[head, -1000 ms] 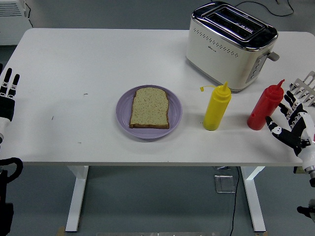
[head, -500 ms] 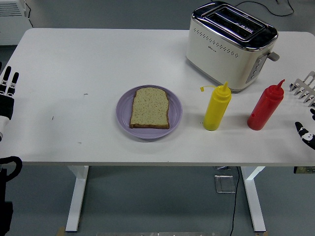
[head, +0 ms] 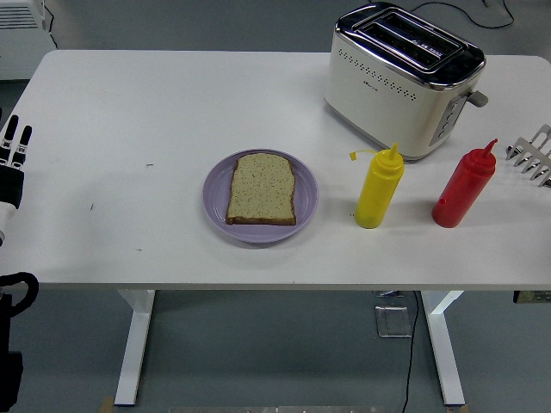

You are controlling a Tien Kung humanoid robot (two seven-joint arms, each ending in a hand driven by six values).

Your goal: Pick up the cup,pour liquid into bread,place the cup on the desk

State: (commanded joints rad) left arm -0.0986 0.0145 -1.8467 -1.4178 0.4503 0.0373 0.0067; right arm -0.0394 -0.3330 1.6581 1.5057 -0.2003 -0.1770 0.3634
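While bread [head: 262,188] lies plated — bottles, seemingly untouched.

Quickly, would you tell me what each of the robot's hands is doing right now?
Left hand: at the table's left edge, fingers straight, open, holding nothing.
Right hand: out of view.

A white table [head: 172,103] carries everything. A purple plate [head: 261,197] sits near the middle toward the near edge, with a bread slice [head: 262,188] on it. Right of the plate stands a yellow bottle [head: 379,188], and further right a red bottle [head: 464,186], both upright and apart. Behind them, at the far right, stands a toaster [head: 403,79]. A metal rack [head: 534,153] shows at the right edge.
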